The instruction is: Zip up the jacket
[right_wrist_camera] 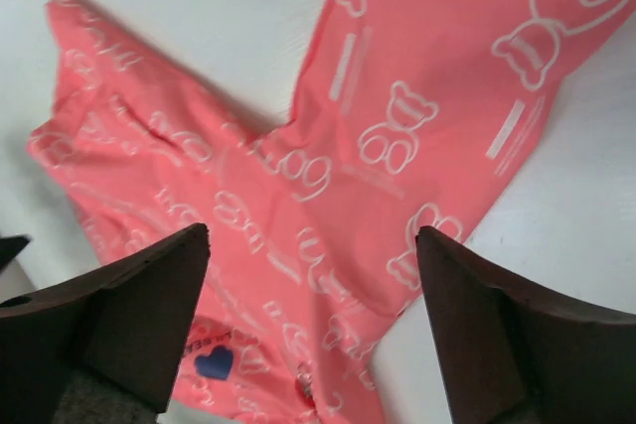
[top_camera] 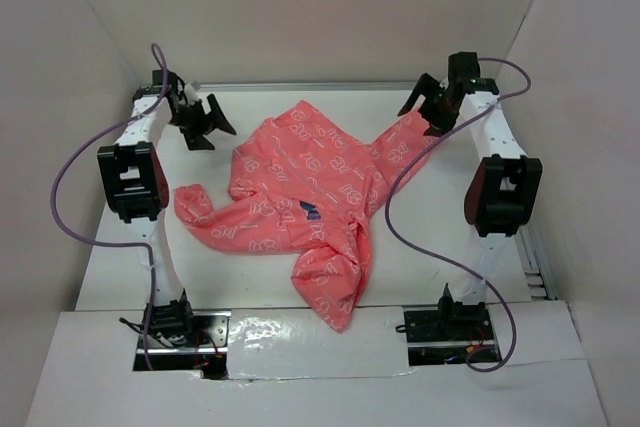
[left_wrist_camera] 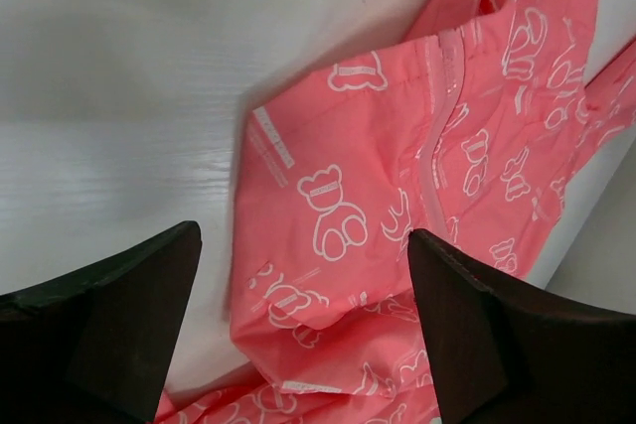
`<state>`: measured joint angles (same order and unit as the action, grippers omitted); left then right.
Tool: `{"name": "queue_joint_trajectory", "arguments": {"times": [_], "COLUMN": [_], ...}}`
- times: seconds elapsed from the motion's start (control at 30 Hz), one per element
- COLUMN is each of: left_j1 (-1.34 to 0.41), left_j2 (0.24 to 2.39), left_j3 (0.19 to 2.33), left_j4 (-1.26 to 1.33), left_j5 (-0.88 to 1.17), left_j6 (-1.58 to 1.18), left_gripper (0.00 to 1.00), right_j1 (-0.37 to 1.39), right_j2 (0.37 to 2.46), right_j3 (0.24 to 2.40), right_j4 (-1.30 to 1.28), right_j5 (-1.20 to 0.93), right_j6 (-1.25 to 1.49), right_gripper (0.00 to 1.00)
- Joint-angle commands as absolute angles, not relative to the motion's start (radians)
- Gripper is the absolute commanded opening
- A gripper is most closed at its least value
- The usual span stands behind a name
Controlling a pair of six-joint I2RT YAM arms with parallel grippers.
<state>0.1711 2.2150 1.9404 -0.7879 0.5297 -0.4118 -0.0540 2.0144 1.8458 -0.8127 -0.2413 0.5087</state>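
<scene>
**White box, one pink jacket, both my claws empty**

White table (top_camera: pixel 120 257) with plain white walls (top_camera: pixel 300 7) on three sides, that's my whole world here. In the middle of it, between my two arms, lies the small coral-pink thin fabric jacket (top_camera: pixel 310 197), covered all over in white outline print. It's pretty rumpled. One sleeve (top_camera: pixel 200 209) flops out to my left, another (top_camera: pixel 405 142) runs up toward the far right, and a long fold of fabric trails down toward the near edge.

My left claw (top_camera: pixel 205 122) sits at the far left, just beside the jacket's upper edge, fingers spread wide with nothing in them. My right claw (top_camera: pixel 430 107) hangs at the far right over the sleeve end, also gaping and empty.

The views don't all show the same stuff:
- The top camera gets the whole layout, but the print is just squiggles there.
- The left wrist camera shows the print is little teddy bears (left_wrist_camera: pixel 333 211), plus a stitched pink band (left_wrist_camera: pixel 437 136) running along the fabric. Can't tell from it whether anything is zipped.
- The right wrist camera catches the small dark blue chest mark (right_wrist_camera: pixel 214 362) near my finger; up close it looks like a heart shape.

Count: one jacket, one blue mark, two sleeves showing, two arms, two claws, two purple cables (top_camera: pixel 60 187).
</scene>
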Motion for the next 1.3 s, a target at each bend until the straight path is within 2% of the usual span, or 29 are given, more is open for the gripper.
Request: {"name": "queue_joint_trajectory", "arguments": {"times": [0.0,0.2,0.3,0.37,0.43,0.47,0.5,0.53,0.6,0.93,1.1,1.13,1.17,1.2,1.23,1.27], "left_j1": [0.115,0.063,0.048,0.028,0.022,0.02,0.021,0.023,0.029,0.112,0.152,0.152,0.152,0.155,0.155,0.155], "left_j2": [2.255,2.293,2.278,2.296,2.322,2.325,2.332,2.335,2.333,2.266,2.116,2.088,2.047,2.025,1.984,1.961], "left_j3": [1.94,1.928,1.876,1.902,1.934,1.939,1.948,1.966,1.994,1.954,1.847,1.838,1.836,1.836,1.833,1.832], "left_j4": [-0.814,-0.847,-0.815,-0.839,-0.879,-0.885,-0.893,-0.906,-0.916,-0.9,-0.828,-0.827,-0.834,-0.839,-0.841,-0.845], "left_j5": [0.522,0.382,0.41,0.355,0.339,0.306,0.293,0.275,0.235,0.207,0.302,0.301,0.304,0.304,0.299,0.299], "left_j6": [-0.359,-0.408,-0.405,-0.407,-0.411,-0.42,-0.431,-0.439,-0.442,-0.436,-0.446,-0.455,-0.46,-0.466,-0.471,-0.474], "left_gripper": [0.96,0.83,0.68,0.64,0.46,0.33,0.14,0.06,0.0,0.0,0.0,0.06,0.22,0.73,0.99,0.99], "right_j1": [-0.051,-0.054,-0.054,-0.055,-0.057,-0.06,-0.061,-0.061,-0.063,-0.092,-0.106,-0.106,-0.106,-0.106,-0.107,-0.107], "right_j2": [1.901,1.732,1.657,1.612,1.576,1.566,1.553,1.531,1.503,1.372,1.263,1.247,1.224,1.209,1.184,1.174], "right_j3": [1.772,1.674,1.634,1.615,1.609,1.602,1.598,1.585,1.562,1.442,1.371,1.37,1.361,1.353,1.348,1.345], "right_j4": [-0.741,-0.709,-0.695,-0.69,-0.692,-0.693,-0.692,-0.686,-0.686,-0.658,-0.618,-0.623,-0.624,-0.624,-0.624,-0.633], "right_j5": [-0.288,-0.27,-0.276,-0.27,-0.265,-0.262,-0.264,-0.268,-0.267,-0.219,-0.187,-0.169,-0.135,-0.114,-0.107,-0.08], "right_j6": [0.491,0.503,0.512,0.518,0.515,0.52,0.52,0.517,0.52,0.515,0.54,0.543,0.542,0.538,0.526,0.523], "right_gripper": [1.0,1.0,1.0,1.0,1.0,1.0,1.0,1.0,1.0,1.0,1.0,1.0,1.0,1.0,1.0,1.0]}}
